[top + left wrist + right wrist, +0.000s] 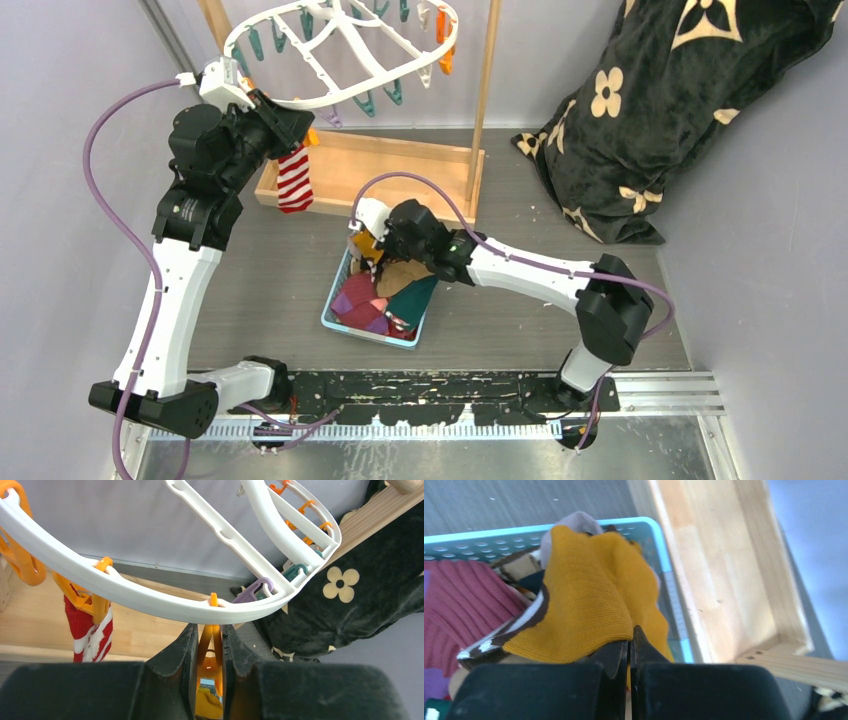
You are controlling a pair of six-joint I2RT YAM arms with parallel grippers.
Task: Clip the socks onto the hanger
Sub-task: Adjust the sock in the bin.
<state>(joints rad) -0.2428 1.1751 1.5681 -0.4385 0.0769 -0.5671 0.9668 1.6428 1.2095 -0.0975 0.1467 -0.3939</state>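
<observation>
The white oval hanger [340,98] hangs at the back left, its rim [125,587] crossing the left wrist view. A red-white striped sock [294,180] dangles from an orange clip [82,597] on that rim. My left gripper [300,125] is just under the rim, shut on a neighbouring orange clip [210,650]. My right gripper [365,240] is at the far end of the light blue basket [335,315], shut on a mustard sock [589,595] with a brown-and-white cuff. Maroon [358,298], tan-brown [400,275] and teal [420,295] socks lie in the basket.
The wooden stand's tray-like base [400,165] lies just beyond the basket, with its post [487,90] rising at the right. A black flower-patterned blanket [660,100] is heaped at the back right. Grey walls close in on the left and right.
</observation>
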